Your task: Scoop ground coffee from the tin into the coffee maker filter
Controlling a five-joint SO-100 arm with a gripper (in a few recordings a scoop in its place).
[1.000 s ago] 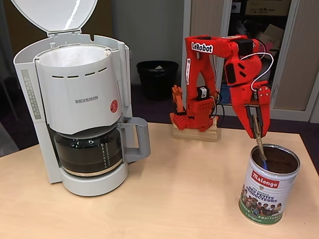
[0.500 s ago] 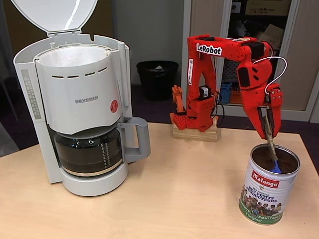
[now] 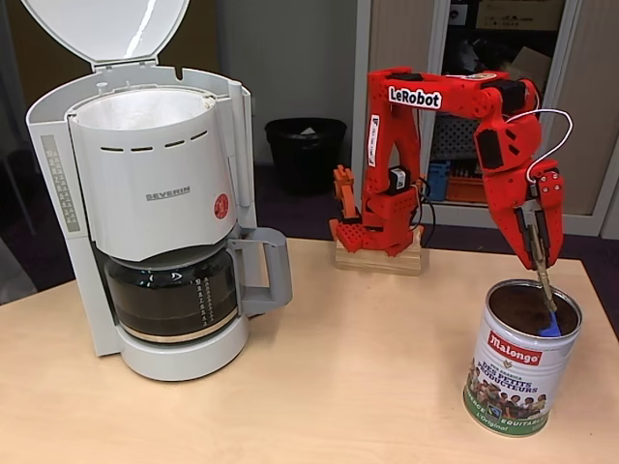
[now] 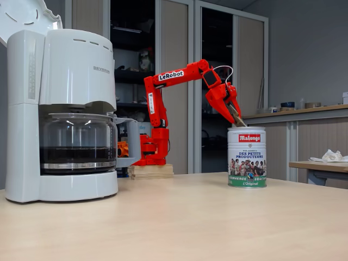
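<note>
Now pincer (image 3: 541,253) clamped on blue scoop (image 3: 549,325), directly above tin (image 3: 519,358), scoop inside.

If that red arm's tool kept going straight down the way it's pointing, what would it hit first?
Probably the ground coffee inside the tin: the tool points down into its open top, and the spoon it holds already reaches in.

The red arm (image 3: 455,97) has "LeRobot" on its upper link. The tin (image 3: 519,360) says "Malongo" in red, and from the other side "DES PETITS PRODUCTEURS" and "COMMERCE EQUITABLE". The coffee machine (image 3: 155,193) reads "SEVERIN" on the front.
</note>
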